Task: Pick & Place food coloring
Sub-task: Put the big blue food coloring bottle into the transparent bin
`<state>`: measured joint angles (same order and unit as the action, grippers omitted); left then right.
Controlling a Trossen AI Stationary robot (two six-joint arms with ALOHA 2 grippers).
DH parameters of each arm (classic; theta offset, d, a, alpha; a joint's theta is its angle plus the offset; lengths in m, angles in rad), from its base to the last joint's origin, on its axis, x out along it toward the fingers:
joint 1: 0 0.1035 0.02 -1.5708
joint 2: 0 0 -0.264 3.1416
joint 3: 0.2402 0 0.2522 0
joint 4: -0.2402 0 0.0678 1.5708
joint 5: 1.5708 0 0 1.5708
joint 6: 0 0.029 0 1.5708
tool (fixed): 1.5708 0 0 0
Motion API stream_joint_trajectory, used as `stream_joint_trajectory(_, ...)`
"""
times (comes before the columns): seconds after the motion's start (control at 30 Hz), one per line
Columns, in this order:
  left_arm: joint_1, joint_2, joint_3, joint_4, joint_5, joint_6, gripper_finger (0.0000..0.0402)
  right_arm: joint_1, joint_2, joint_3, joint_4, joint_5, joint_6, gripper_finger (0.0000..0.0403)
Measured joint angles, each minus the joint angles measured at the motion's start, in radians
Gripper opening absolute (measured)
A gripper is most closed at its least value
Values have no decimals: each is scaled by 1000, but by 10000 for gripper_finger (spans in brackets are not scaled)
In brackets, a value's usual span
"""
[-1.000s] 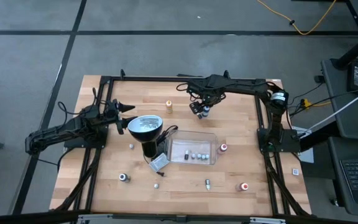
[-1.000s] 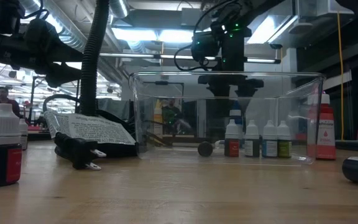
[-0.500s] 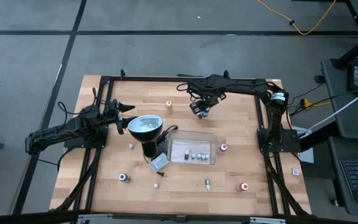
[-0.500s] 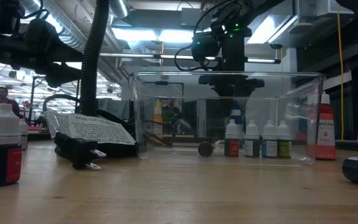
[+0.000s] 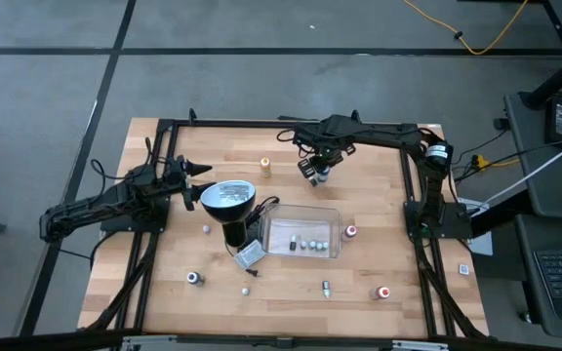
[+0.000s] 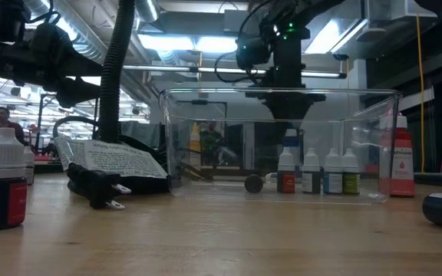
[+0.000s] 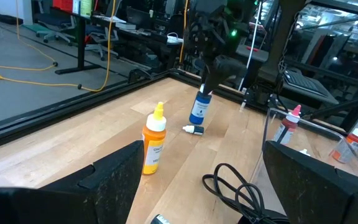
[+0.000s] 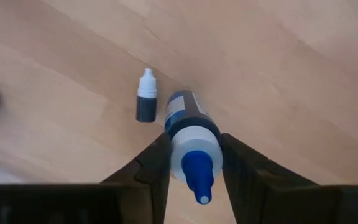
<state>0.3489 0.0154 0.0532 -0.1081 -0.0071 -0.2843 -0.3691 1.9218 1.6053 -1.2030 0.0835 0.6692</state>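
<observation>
A blue food coloring bottle (image 7: 198, 107) with a white shoulder and a blue nozzle stands slightly tilted at the table's far middle. My right gripper (image 5: 318, 169) points down and is shut on the bottle. A tiny dark bottle (image 8: 146, 102) with a white cap lies on the wood beside it. An orange bottle (image 5: 265, 166) stands to its left. Several small bottles (image 5: 307, 244) stand in the clear tray (image 5: 332, 216). My left gripper (image 7: 210, 186) waits open at the table's left, pointing level. My right gripper pinches the bottle's white shoulder (image 8: 194, 144) just below the nozzle, one finger on each side. The fingers (image 8: 156, 160) come from above, pointing down. The bottle hangs below them, a little tilted; whether its base rests on the wood I cannot tell.
A black lamp (image 5: 227, 196) with a cord and plug (image 6: 98, 188) stands left of the tray. Red bottles (image 5: 351, 231) (image 5: 383, 292) and small ones (image 5: 195, 278) (image 5: 326, 287) are scattered over the near half. A dark bottle (image 6: 2, 184) stands close to the low camera.
My right gripper's fingers have closed in on the top of the blue bottle and taken hold of it. The gripper has crept up slightly. My left arm has kept still.
</observation>
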Motion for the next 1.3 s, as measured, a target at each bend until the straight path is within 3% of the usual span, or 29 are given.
stream_joint_trajectory(0.3,0,0,0,0,0,0,322,56,-1,193,-165,16,-49,125)
stream_joint_trajectory(0.67,0,0,0,0,0,0,322,232,-3,390,-315,20,-15,127)
stream_joint_trajectory(1.1,0,0,0,0,0,0,322,469,-41,358,-345,-2,115,128)
stream_joint_trajectory(1.3,0,0,0,0,0,0,322,518,-42,257,-312,-7,142,128)
